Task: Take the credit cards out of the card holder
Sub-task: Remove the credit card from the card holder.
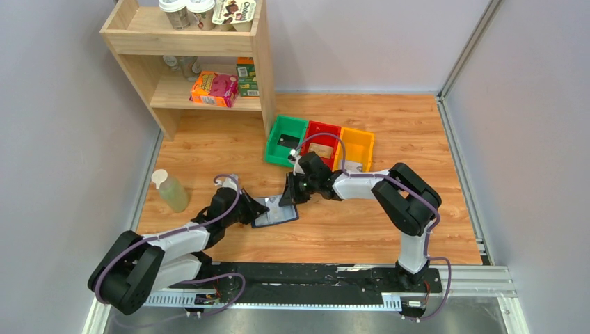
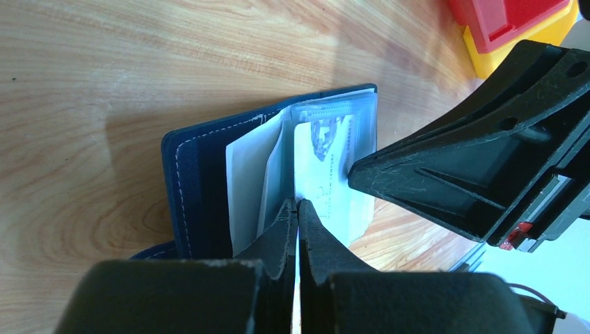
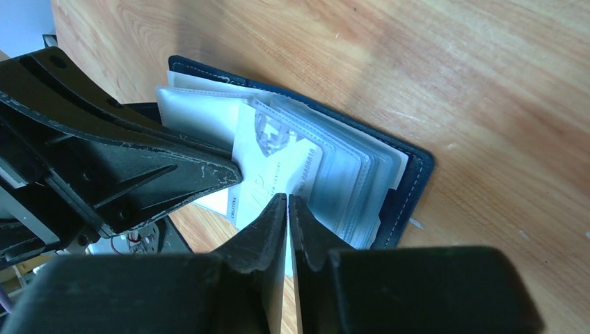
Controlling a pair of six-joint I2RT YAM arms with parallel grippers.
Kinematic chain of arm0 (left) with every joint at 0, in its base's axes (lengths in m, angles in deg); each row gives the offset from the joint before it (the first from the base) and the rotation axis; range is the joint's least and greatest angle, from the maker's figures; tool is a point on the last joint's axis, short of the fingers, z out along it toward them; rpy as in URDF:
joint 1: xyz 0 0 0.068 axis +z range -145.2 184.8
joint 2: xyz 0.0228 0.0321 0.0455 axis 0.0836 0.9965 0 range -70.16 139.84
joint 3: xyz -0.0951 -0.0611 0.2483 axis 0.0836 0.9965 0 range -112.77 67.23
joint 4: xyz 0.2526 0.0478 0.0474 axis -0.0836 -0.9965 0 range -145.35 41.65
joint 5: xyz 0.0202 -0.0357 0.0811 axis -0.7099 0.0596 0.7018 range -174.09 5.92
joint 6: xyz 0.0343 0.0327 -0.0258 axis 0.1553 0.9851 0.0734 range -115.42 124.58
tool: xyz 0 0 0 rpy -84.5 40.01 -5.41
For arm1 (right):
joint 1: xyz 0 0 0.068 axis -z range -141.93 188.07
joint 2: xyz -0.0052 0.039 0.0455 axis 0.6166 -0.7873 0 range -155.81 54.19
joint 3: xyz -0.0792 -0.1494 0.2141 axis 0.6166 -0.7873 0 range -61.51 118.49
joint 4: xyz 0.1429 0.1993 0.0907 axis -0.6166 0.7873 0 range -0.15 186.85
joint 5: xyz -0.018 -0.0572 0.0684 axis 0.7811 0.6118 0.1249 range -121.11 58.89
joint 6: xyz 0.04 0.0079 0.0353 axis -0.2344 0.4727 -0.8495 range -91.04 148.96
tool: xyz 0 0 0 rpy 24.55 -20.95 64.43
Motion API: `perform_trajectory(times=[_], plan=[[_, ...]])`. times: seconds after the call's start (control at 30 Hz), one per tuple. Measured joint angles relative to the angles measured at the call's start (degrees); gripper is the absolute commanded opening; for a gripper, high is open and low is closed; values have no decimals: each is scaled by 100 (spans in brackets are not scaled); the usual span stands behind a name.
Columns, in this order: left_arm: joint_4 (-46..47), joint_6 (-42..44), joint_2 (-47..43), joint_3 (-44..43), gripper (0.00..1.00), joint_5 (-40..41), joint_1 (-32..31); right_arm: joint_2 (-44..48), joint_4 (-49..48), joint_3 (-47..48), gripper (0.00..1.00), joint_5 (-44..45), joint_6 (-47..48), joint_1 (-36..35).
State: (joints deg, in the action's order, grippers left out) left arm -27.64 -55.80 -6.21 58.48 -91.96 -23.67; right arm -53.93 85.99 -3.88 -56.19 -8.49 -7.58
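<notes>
The navy card holder (image 1: 275, 212) lies open on the wood floor between both arms, its clear sleeves fanned out (image 3: 348, 174). A silver-white credit card (image 3: 268, 163) marked VIP sticks part-way out of a sleeve; the same credit card (image 2: 327, 160) shows in the left wrist view. My right gripper (image 3: 287, 197) is shut, with its tips against the face of that card. My left gripper (image 2: 298, 203) is shut too, with its tips at the near edge of that card. A small dark card (image 1: 286, 141) lies in the green bin.
Green (image 1: 273, 147), red (image 1: 321, 129) and yellow (image 1: 362, 139) bins stand in a row just behind the holder. A pale green bottle (image 1: 169, 189) stands at the left. A wooden shelf (image 1: 202, 62) with boxes fills the back left corner. Walls close in both sides.
</notes>
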Motion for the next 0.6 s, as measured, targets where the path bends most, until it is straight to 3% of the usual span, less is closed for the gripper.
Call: perform_trajectory(times=[0.6], plan=[[-326,-234,-568,214,1,278,9,-2,-400,-247,9,-57,-157,94]])
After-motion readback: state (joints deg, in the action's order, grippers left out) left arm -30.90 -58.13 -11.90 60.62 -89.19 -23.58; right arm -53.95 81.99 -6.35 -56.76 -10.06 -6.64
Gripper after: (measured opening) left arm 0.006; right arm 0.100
